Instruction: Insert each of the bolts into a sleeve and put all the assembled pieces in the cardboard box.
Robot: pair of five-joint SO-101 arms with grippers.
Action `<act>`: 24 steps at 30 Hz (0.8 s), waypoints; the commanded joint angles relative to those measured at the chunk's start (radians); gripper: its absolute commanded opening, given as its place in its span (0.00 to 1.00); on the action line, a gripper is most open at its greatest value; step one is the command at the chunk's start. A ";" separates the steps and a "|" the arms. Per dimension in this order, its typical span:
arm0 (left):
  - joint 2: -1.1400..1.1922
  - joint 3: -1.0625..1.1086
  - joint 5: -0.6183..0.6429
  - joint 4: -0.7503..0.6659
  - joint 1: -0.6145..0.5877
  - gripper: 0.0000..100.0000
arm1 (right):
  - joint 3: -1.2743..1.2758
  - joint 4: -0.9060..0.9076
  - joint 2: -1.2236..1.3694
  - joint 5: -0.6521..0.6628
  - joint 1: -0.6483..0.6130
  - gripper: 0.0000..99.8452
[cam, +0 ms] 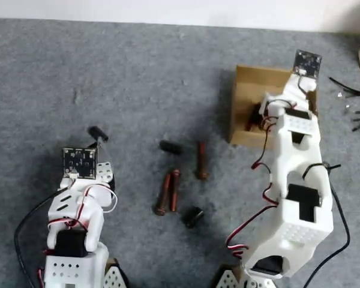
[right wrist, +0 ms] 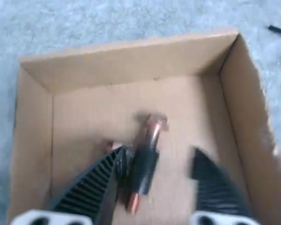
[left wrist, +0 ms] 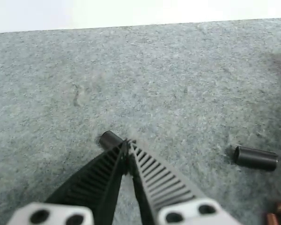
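Observation:
My left gripper (left wrist: 128,149) is shut with nothing in it. Its tips hover well above the table near a black sleeve (left wrist: 110,139) lying on the grey mat; in the high view that sleeve (cam: 98,133) is at the left, just ahead of the left gripper (cam: 96,144). My right gripper (right wrist: 160,158) hangs open inside the cardboard box (right wrist: 131,56). A copper bolt in a black sleeve (right wrist: 145,161) lies on the box floor between its fingers, close to one finger (right wrist: 105,180). Three loose bolts (cam: 175,189) (cam: 162,194) (cam: 201,159) and two more sleeves (cam: 170,147) (cam: 192,216) lie mid-table.
The cardboard box (cam: 243,84) stands at the back right with the right arm (cam: 297,180) stretched over it. Black cable ties (cam: 354,111) lie at the far right edge. The mat's far left is open room.

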 commanded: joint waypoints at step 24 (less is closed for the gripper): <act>-0.010 0.004 -0.006 -0.021 0.018 0.01 | -0.035 0.091 -0.050 0.025 -0.058 0.90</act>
